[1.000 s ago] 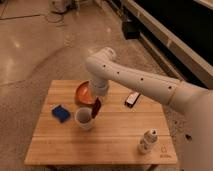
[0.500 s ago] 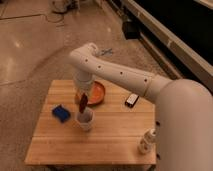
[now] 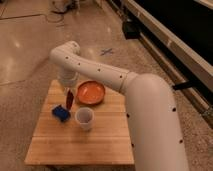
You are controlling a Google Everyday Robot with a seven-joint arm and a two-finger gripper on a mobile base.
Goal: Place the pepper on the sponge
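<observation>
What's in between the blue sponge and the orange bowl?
In the camera view, the pepper hangs between the sponge and the orange bowl, held above the table by the gripper.

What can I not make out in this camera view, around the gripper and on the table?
- Top of the pepper: camera view, covered by the gripper that holds it upright over the table's left side.
- Gap between pepper and sponge: one view, its exact width cannot be told.
- Right part of the table: hidden behind the arm.
- Robot's base: cut off by the bottom edge.
</observation>
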